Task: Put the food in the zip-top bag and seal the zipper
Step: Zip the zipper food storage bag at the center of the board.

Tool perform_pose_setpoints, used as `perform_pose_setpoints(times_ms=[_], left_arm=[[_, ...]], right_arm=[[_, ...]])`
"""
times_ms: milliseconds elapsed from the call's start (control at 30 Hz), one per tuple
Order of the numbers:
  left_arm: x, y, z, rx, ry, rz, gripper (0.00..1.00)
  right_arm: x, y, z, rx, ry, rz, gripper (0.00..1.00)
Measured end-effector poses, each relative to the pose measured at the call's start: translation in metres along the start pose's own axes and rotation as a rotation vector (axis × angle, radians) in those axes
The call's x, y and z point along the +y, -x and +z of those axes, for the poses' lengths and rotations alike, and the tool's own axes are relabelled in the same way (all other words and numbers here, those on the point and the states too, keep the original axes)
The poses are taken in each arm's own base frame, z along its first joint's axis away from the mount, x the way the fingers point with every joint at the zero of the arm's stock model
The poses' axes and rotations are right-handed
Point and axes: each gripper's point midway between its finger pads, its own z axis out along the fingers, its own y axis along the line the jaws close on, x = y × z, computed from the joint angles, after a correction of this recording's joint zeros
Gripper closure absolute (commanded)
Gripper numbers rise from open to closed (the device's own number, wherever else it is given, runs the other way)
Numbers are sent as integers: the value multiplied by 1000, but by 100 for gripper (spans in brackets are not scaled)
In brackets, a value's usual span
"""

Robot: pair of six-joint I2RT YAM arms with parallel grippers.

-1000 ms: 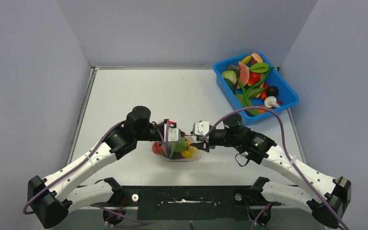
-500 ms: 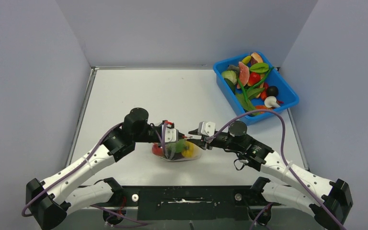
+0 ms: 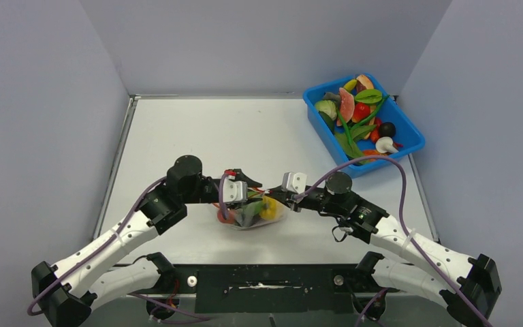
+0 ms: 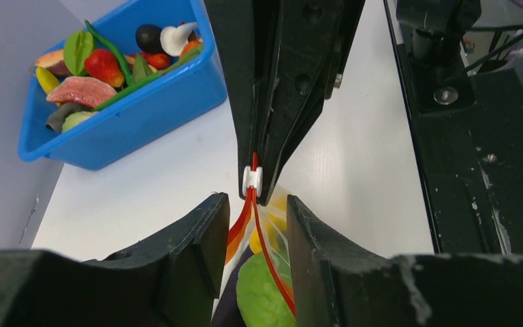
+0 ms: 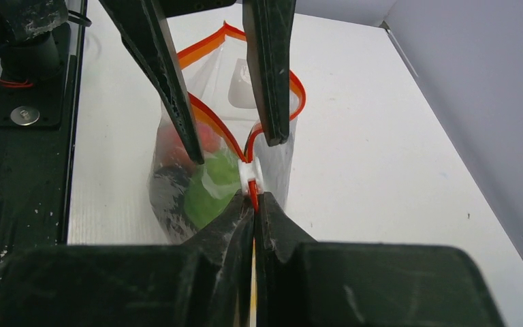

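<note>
Right wrist: zipper (image 5: pixel 252 189) end pinched between right tool (image 5: pixel 254 201) tips

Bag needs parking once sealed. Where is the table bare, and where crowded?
Bare table runs from the left wall along the far edge to the blue tub. A smaller patch lies between the tub and the right arm. Crowded: near centre, where the left end effector and right end effector meet at the zip-top bag.
</note>
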Motion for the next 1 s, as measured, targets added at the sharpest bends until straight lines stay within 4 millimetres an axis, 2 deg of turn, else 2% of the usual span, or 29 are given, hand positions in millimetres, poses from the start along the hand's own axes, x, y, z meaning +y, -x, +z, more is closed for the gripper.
perform_pose_setpoints(times_ms=[133, 267, 733, 900, 1000], left_arm=[[2, 15, 0, -53, 10, 8, 65], [4, 17, 2, -65, 12, -2, 67], [4, 9, 10, -47, -3, -16, 69], [3, 6, 11, -37, -8, -16, 79], [3, 3, 12, -28, -12, -13, 82]], right_arm=[[0, 0, 0, 0, 0, 7, 100], [1, 0, 0, -2, 1, 13, 100], [5, -2, 4, -2, 27, 29, 100], [6, -2, 4, -5, 35, 29, 100], [6, -2, 4, -5, 35, 28, 100]])
